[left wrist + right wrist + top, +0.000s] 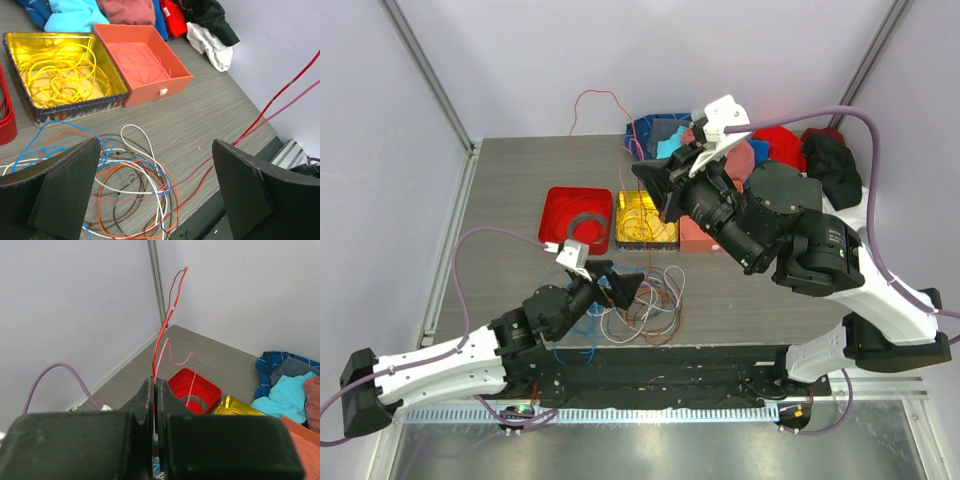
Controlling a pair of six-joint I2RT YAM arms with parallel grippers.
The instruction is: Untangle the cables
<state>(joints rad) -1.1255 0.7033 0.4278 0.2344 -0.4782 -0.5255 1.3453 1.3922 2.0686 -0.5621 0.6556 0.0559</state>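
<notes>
Red cable (165, 326) tight between right end effector (154, 390) jaws

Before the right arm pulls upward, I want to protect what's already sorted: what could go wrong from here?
The right pincer is shut on a red cable that appears to run back down into the tangle; pulling upward may drag the whole tangle or tighten a knot. The left pincer hangs open above the tangle, holding nothing, so nothing anchors it. The tangle lies next to the yellow tin, so dragged loops might catch its wall.
</notes>
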